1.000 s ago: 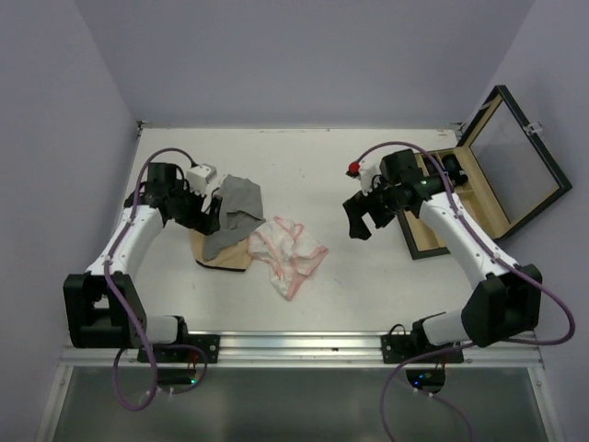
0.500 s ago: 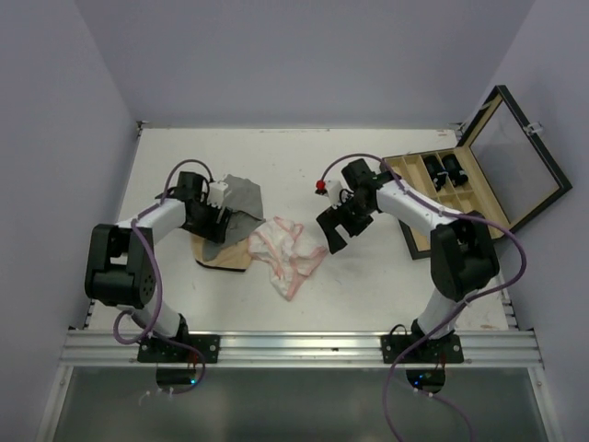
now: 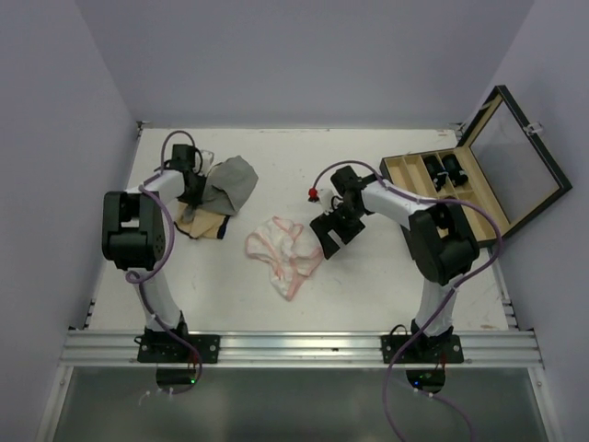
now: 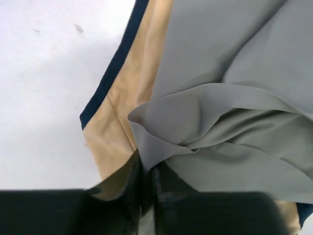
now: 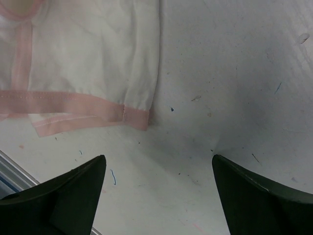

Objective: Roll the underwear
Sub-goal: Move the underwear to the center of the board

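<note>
The right gripper point(image 3: 329, 232) point(image 5: 157, 159) hung with its two fingers spread wide apart and nothing between them, only bare table point(image 3: 368, 285) below. Just to its left lay the underwear point(image 3: 283, 253) point(image 5: 88, 58), white with pink-red trim. In the wrist view a trimmed corner of it sat a little beyond the left finger point(image 5: 63, 191), not touching it. The garment lay loose and rumpled near the middle of the table, unrolled and apart from the other cloths.

On the far left, the left gripper point(image 3: 195, 189) point(image 4: 146, 188) had its fingers pressed together, pinching a fold of the grey cloth point(image 3: 230, 182) point(image 4: 234, 98). That cloth bunched up from the pinch and spread to the right. Beneath it and on its near side lay the tan cloth point(image 3: 204, 224) point(image 4: 142, 73), flat on the table, with a dark blue edge point(image 4: 117, 63) showing along one side. Both cloths were well to the left of the underwear.

At the far right stood an open wooden case point(image 3: 479, 198), its lid point(image 3: 520, 161) tilted back and small dark items in its compartments.
</note>
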Controlling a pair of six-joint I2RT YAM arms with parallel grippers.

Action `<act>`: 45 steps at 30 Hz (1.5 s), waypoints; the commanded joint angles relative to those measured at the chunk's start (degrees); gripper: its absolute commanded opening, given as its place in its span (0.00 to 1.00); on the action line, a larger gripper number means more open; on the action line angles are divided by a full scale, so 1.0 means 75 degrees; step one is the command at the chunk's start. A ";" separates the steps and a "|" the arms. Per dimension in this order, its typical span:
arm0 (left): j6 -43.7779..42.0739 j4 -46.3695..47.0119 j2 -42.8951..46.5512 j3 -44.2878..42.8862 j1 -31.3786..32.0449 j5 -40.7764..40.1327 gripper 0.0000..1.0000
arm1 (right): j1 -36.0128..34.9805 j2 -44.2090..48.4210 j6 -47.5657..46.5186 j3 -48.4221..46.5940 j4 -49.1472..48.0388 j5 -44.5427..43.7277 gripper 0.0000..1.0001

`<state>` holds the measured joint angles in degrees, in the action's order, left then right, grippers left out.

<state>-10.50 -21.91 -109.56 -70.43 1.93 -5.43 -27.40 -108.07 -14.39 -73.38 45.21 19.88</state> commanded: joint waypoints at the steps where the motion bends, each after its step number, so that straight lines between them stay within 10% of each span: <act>1: -0.0239 -0.0264 -0.0427 -0.0860 -0.0748 0.0463 0.21 | -0.0062 -0.0168 0.0324 -0.0457 -0.0286 0.0079 0.92; 3: -0.0322 -0.0289 -0.0160 -0.0910 -0.0890 0.1167 0.57 | -0.0085 -0.0215 0.0349 -0.0516 -0.0367 0.0197 0.86; 7: -0.0661 -0.0406 0.0882 -0.0735 -0.1183 0.2573 0.73 | -0.0202 -0.0356 0.0279 -0.0563 -0.0625 0.0104 0.75; 15: -0.2067 -0.1250 0.2898 0.0050 -0.0717 0.5095 0.74 | -0.0202 -0.0485 0.0009 -0.0458 -0.1129 -0.0108 0.35; 27: -0.1963 -0.0489 0.3556 0.1516 0.0527 0.4849 0.73 | -0.0436 0.0745 0.0442 -0.0445 -0.1095 -0.0025 0.44; 38: -0.1963 -0.0582 0.3499 0.1984 0.0644 0.5270 0.77 | -0.1234 -0.0672 0.0536 -0.0926 -0.1047 -0.0785 0.41; 45: -0.1671 -0.0010 0.2855 0.2453 0.1206 0.5014 0.77 | -0.1234 -0.0919 0.0454 -0.0961 -0.1071 -0.0917 0.08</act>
<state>-24.56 -26.39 -85.69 -53.28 9.26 31.53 -36.56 -114.37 -11.16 -79.42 37.19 14.61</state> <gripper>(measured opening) 0.777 0.138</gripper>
